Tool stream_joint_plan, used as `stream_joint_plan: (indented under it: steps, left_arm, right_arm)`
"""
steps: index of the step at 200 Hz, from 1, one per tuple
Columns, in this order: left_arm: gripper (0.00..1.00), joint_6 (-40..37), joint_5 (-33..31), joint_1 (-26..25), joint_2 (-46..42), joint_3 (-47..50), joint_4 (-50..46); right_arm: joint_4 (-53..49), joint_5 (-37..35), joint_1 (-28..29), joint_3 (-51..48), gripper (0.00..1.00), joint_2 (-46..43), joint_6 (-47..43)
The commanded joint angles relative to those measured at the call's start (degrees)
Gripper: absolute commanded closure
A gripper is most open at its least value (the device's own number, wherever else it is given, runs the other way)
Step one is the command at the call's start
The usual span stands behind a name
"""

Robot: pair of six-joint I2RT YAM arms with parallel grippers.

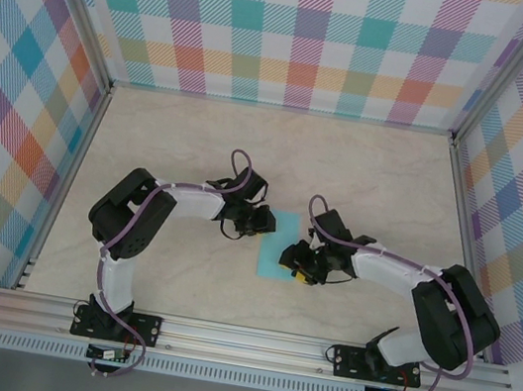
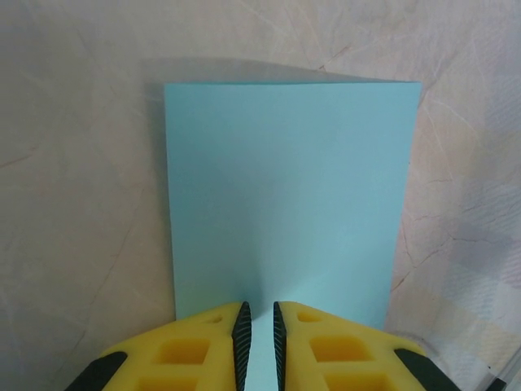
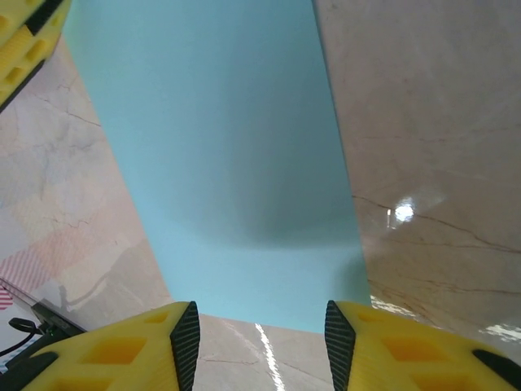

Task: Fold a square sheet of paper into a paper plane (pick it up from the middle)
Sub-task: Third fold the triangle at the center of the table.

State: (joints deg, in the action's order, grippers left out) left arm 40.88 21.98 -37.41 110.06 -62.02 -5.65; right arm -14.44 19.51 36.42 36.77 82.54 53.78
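At the middle of the table, the left gripper (image 2: 259,338) has its yellow, black-padded fingers (image 2: 203,346) drawn nearly together, leaving only a thin slit. The slit sits over the teal sheet of paper (image 2: 285,187), and paper shows through it. Whether the pads actually pinch the sheet cannot be told. From this wrist view the sheet looks like a plain rectangle, longer than it is wide, running away from the fingers. Its far edge throws a soft shadow on the tabletop.

The right gripper (image 3: 260,326) meets the sheet from the opposite end. Its jaws stand wide apart with nothing clamped between them. The paper's edge lies just at its fingertips, with bare tabletop below, and a dim band crosses the paper there.

From above, the sheet lies between the two grippers, both close against it. The table (image 1: 393,188) is pale and marble-patterned, enclosed by pastel checked walls (image 1: 309,33). A metal rail (image 1: 247,339) runs along the near edge, where both arm bases are bolted.
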Motion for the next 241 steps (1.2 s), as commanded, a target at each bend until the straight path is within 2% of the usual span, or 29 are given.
stream_joint_plan:
  steps: [1, 59, 95, 137, 241]
  left_arm:
    - [0.81, 0.6, -1.7, -0.2, 1.9, 2.8, -5.4]
    - [0.82, 0.7, -1.6, 0.3, 1.3, 3.2, -5.7]
    - [0.82, 0.6, -1.4, 0.3, 1.3, 3.2, -5.8]
    - [0.82, 0.7, -1.3, 0.3, 1.1, 3.4, -5.7]
    - [0.82, 0.3, -0.6, 0.3, 1.5, 2.8, -6.0]
  right_arm:
    - [-2.4, -0.8, 0.4, 0.5, 0.53, -2.3, 1.5]
    - [5.7, 3.1, 3.6, -5.0, 0.52, -6.9, 10.2]
    - [10.8, 2.2, 6.3, -5.7, 0.48, -4.8, 14.5]
    - [18.3, 0.6, 8.5, -6.3, 0.48, -0.9, 19.1]
    - [20.9, -3.8, 10.8, -8.0, 0.48, 0.0, 23.1]
